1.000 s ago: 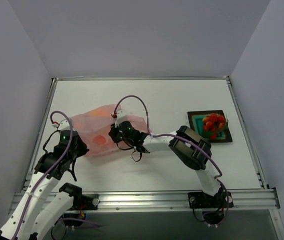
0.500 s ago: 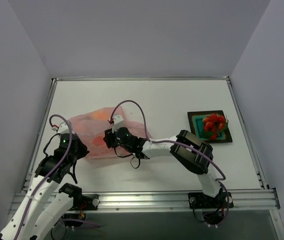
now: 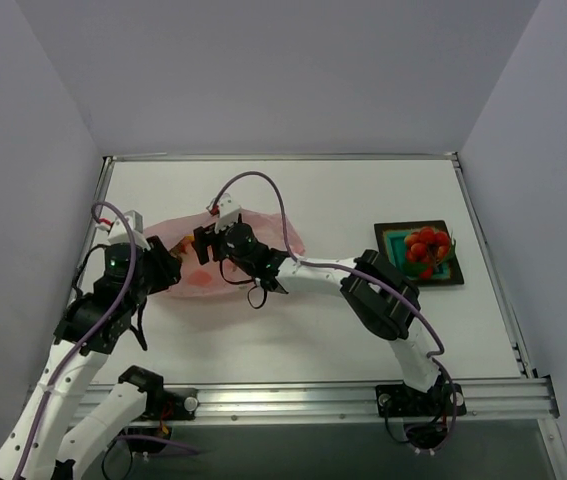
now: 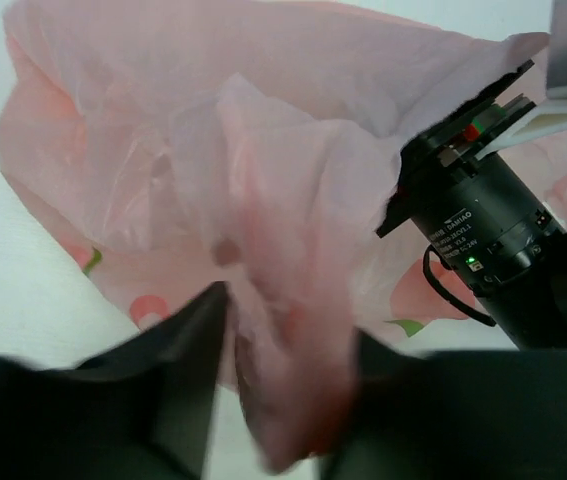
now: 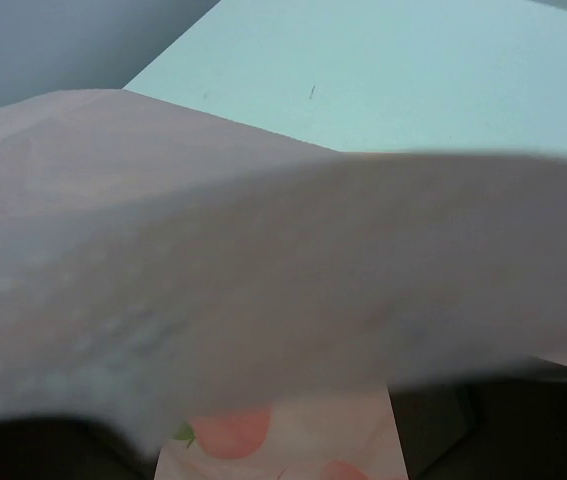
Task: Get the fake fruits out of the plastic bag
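Note:
The pink plastic bag [image 3: 253, 243] lies crumpled left of the table's middle. My left gripper [image 3: 166, 270] is at the bag's left end. In the left wrist view its jaws stand apart and a loose fold of the bag [image 4: 293, 330] hangs between them. My right gripper [image 3: 203, 246] reaches over the bag's top from the right. Its view is mostly covered by a blurred sheet of bag plastic [image 5: 263, 260], with its dark fingers [image 5: 443, 430] wide apart at the bottom corners. A bunch of red tomatoes [image 3: 428, 243] sits on the teal tray [image 3: 393, 240]. Other fruits are hidden.
The black-rimmed teal tray stands at the right of the table. Peach prints [image 4: 418, 295] mark the bag, so reddish patches seen from above may be print or fruit. The right arm's purple cable [image 3: 253, 180] arcs over the bag.
Both grippers were shut and now stand apart. The right gripper has risen over the bag. The left gripper has moved up toward the bag's left end, and the bag looks flatter.

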